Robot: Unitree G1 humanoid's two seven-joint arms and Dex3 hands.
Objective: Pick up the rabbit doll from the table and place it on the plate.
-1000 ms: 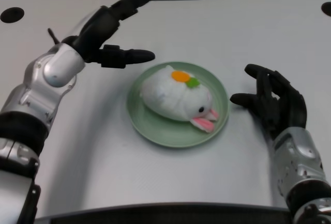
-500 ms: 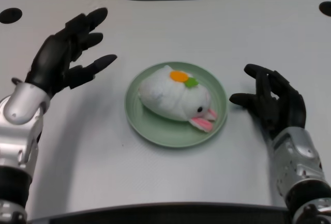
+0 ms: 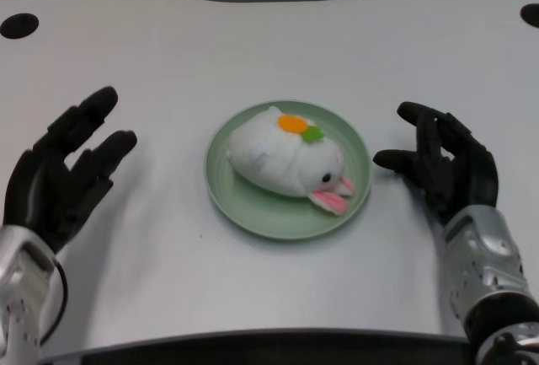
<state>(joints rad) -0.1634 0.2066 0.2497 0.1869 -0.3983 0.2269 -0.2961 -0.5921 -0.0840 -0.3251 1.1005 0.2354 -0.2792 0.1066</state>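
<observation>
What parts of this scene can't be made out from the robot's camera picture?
Head view only:
- Plate: its middle is hidden under the rabbit doll.
- Rabbit doll: its underside and far side face away from the camera.
- Left hand: its forearm is cut off by the picture's lower left corner.
- Table: its left and right ends run off the picture's edges.

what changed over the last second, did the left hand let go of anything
The left hand drew back from beside the plate toward the robot and the picture's left, open and empty throughout, so it let go of nothing. The rabbit doll stayed lying on the plate.
</observation>
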